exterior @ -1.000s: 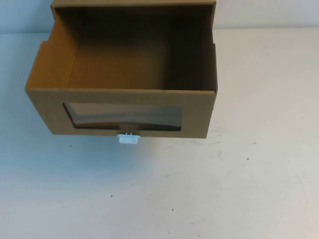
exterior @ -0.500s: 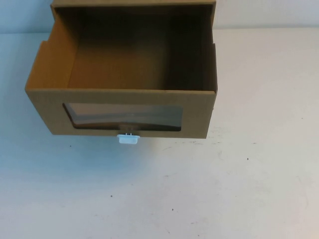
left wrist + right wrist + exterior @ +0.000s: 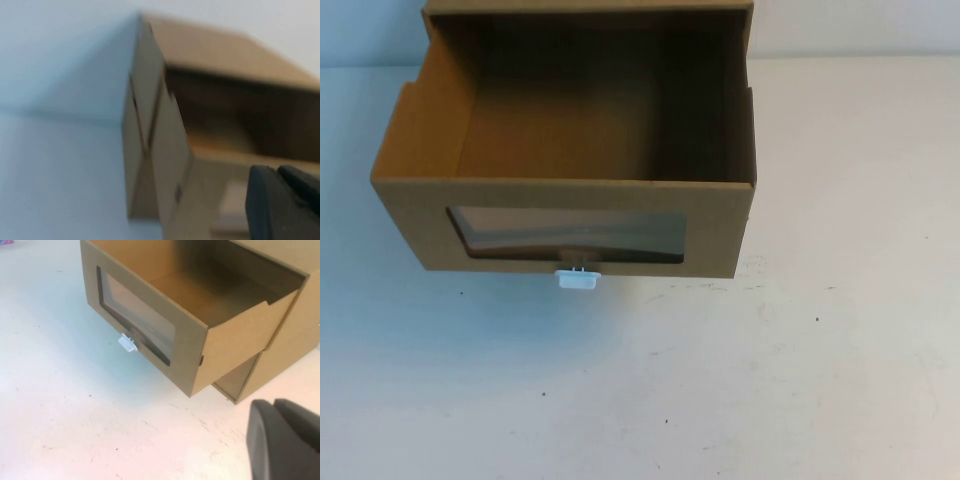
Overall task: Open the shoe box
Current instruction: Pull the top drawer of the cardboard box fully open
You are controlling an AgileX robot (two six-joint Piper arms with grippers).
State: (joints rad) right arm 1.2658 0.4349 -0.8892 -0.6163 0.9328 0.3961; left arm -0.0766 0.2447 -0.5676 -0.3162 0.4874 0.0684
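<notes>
The shoe box drawer (image 3: 715, 225), upper centre, stands open. The right gripper (image 3: 276, 412) is apart from it, jaws shut and empty. The left gripper (image 3: 278, 175) is near its side; its state I cannot tell.

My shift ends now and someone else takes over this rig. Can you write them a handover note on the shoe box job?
Right gripper: shut, holds nothing that shows, above the table off the box's right front corner.
Left gripper: beside the box's left front corner.
Shoe box: drawer pulled out toward the robot, empty; white pull tab free.
Done: box open.
Left: probably nothing.
</notes>
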